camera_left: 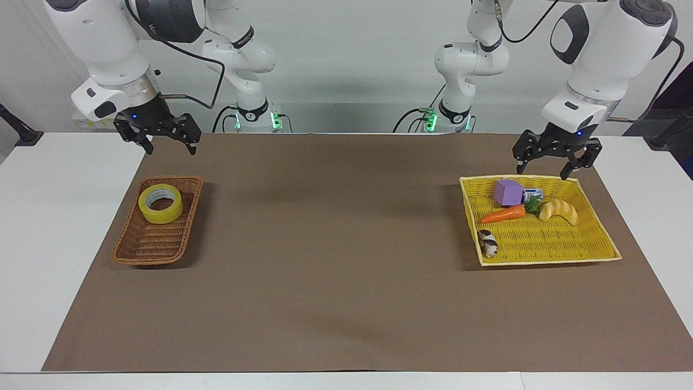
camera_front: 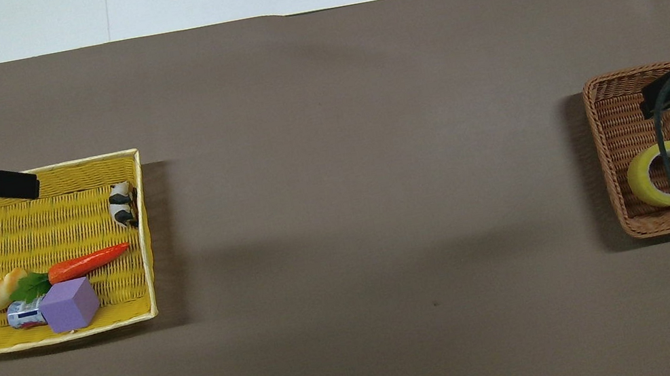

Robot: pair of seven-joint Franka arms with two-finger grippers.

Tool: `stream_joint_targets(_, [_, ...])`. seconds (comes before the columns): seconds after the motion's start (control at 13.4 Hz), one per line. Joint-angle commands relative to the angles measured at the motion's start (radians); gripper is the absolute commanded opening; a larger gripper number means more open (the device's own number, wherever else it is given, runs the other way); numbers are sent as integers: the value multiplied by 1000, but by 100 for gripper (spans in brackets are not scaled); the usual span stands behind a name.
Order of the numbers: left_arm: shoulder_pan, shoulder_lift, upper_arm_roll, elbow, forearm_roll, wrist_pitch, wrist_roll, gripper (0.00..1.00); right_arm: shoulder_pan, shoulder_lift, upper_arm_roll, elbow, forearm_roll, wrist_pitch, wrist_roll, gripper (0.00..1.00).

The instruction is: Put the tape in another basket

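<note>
The yellow tape point(camera_left: 160, 203) with a pale core lies flat in the brown wicker basket point(camera_left: 151, 246), at the basket's end nearer to the robots. It also shows in the overhead view point(camera_front: 667, 174), partly crossed by a cable, in the same basket point(camera_front: 619, 117). My right gripper point(camera_left: 168, 149) is open and empty, raised above the mat over the wicker basket's end farthest from the robots, clear of the tape. My left gripper point(camera_left: 541, 172) is open and empty, well above the yellow basket's rim farthest from the robots.
A larger yellow woven basket point(camera_left: 541, 246) at the left arm's end holds a purple cube point(camera_left: 508, 192), a small can point(camera_left: 533, 193), a carrot point(camera_left: 503, 214), a croissant toy point(camera_left: 560, 210) and a small black-and-white figure point(camera_left: 489, 242). A brown mat point(camera_left: 335, 244) covers the table.
</note>
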Motion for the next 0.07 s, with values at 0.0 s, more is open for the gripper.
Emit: stream_joint_targets(0.0, [10,-5,-4,5,-10,-12,1,100,-5,-13,7,-3,20,-4,7,100])
